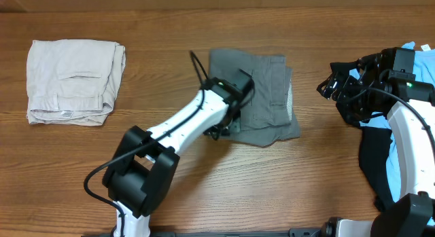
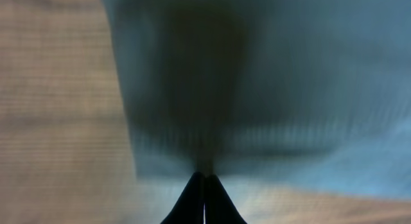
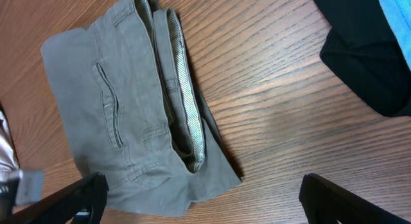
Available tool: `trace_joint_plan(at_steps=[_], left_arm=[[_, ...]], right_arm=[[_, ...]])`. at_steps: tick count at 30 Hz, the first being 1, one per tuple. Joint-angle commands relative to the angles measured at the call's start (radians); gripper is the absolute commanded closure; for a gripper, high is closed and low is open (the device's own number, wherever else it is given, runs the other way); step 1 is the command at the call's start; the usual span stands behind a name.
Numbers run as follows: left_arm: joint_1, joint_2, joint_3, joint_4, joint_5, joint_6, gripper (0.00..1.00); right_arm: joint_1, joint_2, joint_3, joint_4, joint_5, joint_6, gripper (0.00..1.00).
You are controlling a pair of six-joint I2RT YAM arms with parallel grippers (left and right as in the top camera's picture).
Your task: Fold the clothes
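at table centre, your left arm reaches diagonally from its base to the shorts. left gripper is closed tight, tips at the cloth's near edge; whether cloth is pinched cannot be told. shorts: grey, folded, slit pocket up, waistband lining showing. your right arm stands bent at the right, right gripper spread wide, holding nothing, near the shorts' right edge, not touching. beige shorts lie folded far left.

grey shorts 1 | beige shorts 1 | black garment 1 | light-blue T-shirt 1 | robot arms 2
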Motion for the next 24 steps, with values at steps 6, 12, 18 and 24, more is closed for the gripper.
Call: trace_joint_plan(at_steps=[6, 12, 18, 24], left_arm=[[0.037, 0.005, -0.088, 0.142, 0.13, 0.042, 0.96], [0.044, 0.015, -0.143, 0.186, 0.096, 0.042, 0.96], [0.08, 0.016, -0.182, 0.196, -0.163, 0.042, 0.96], [0.167, 0.016, -0.186, 0.274, -0.328, 0.082, 0.96]], right_arm=[[0.001, -0.002, 0.006, 0.006, 0.003, 0.0, 0.0], [0.001, -0.002, 0.006, 0.006, 0.003, 0.0, 0.0], [0.001, -0.002, 0.006, 0.006, 0.003, 0.0, 0.0], [0.001, -0.002, 0.006, 0.006, 0.003, 0.0, 0.0]])
